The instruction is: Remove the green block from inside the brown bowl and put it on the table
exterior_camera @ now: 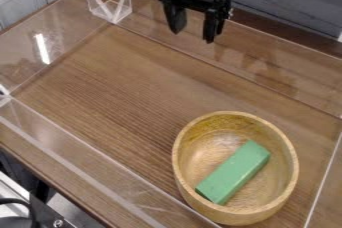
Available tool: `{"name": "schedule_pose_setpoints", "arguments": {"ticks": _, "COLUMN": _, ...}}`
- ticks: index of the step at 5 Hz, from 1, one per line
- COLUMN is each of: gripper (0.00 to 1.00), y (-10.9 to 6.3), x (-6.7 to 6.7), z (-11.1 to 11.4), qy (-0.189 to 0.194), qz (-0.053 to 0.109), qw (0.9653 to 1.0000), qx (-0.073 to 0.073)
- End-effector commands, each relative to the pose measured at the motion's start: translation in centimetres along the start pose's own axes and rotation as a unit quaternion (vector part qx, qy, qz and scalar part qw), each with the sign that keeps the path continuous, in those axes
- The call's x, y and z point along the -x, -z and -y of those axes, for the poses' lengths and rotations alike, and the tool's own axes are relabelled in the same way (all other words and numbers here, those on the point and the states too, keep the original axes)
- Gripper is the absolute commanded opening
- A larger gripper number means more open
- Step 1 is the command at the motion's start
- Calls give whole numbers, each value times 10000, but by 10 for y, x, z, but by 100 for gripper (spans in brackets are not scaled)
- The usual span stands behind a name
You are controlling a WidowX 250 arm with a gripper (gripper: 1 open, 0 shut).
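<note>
The green block (235, 172) lies flat and slanted inside the brown bowl (195, 143), which sits at the table's near right corner. My gripper (193, 26) hangs open at the far side of the table (120, 82), well above and behind the bowl. Nothing is between its black fingers (173, 17).
Low clear plastic walls (54, 32) edge the tabletop on all sides. A small clear bracket (108, 2) stands at the far left corner. A grey plank wall runs behind the gripper.
</note>
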State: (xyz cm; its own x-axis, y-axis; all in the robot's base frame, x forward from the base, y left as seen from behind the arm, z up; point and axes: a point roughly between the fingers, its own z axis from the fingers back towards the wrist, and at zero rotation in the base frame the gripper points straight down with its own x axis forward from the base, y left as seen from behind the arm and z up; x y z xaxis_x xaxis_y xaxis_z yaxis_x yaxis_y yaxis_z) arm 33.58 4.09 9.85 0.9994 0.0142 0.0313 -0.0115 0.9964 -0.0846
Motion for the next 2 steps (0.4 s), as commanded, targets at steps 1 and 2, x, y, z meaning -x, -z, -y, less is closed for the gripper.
{"name": "schedule_pose_setpoints", "arguments": {"ticks": 1, "gripper": 100, "y": -19, "x": -11, "z": -5, "qy": -28, "qz": 342, "qw": 9994, "qx": -33}}
{"name": "schedule_pose_setpoints", "arguments": {"ticks": 2, "gripper": 100, "y": -18, "x": -11, "z": -5, "qy": -20, "qz": 326, "qw": 9995, "qx": -10}}
